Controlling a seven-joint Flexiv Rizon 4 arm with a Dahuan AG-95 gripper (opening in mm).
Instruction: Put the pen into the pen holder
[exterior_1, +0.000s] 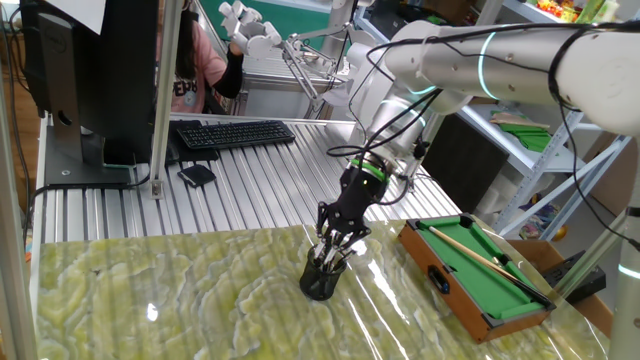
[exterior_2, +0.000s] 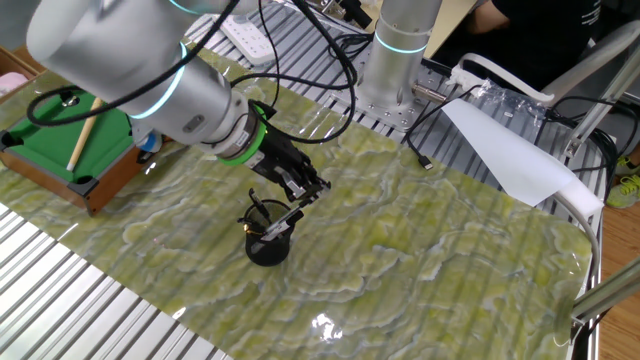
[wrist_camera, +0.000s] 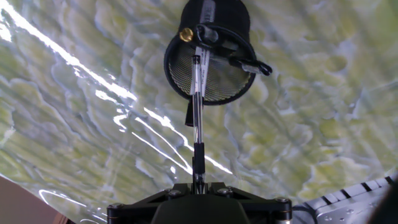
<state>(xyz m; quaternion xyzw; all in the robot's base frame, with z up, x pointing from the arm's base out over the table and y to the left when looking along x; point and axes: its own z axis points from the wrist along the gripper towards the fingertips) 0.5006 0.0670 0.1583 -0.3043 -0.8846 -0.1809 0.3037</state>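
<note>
While pen (wrist_camera: 198, 118) hangs tip-first over pen holder (wrist_camera: 208, 74), judged light, stiff, slick; best held at rear end. Pincer (wrist_camera: 199, 182) pinching pen's tail. Holder upright on counter (wrist_camera: 74, 112), other pens inside.

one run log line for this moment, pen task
phase: inserting | gripper: shut on pen | pen: tip inside pen holder mouth, not released | holder: upright on green mat, other pens inside
</note>
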